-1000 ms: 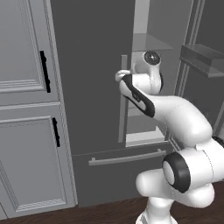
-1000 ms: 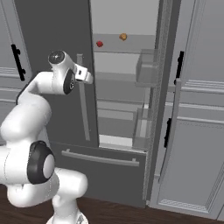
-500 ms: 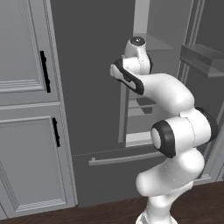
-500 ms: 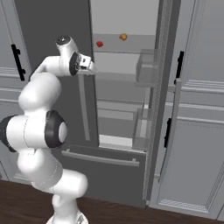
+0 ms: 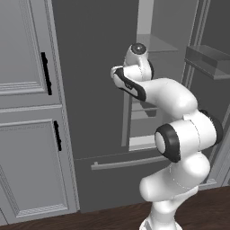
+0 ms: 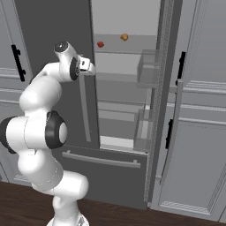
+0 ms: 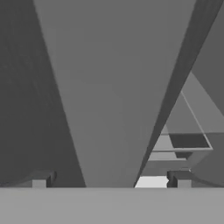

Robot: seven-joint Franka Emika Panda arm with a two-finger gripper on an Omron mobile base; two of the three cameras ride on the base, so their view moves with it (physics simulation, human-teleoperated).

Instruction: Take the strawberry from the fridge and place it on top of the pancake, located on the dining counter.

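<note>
The fridge [image 5: 90, 67] stands with its left door shut and its right door swung open [image 6: 165, 88]. On an upper shelf inside lies the small red strawberry [image 6: 100, 44]. My gripper [image 6: 92, 67] hangs at the left edge of the opening, below and left of the strawberry and apart from it. In the hand view its two fingertips [image 7: 41, 181] stand wide apart, so the gripper [image 7: 109, 181] is open and empty, facing the grey bar handle of the left door with shelves beyond. The pancake and the dining counter are out of view.
A tan-orange lumpy item [image 6: 124, 37] sits right of the strawberry on the same shelf. Bins [image 6: 148, 70] hang on the open door. Light grey cabinets with black handles flank the fridge [image 5: 27, 112] [image 6: 201, 110]. The bottom drawer's bar handle [image 6: 100, 160] is below.
The arm has drawn up more upright, its elbow swinging left, and the hand has risen a little along the left edge of the fridge opening. The gripper stays open.
</note>
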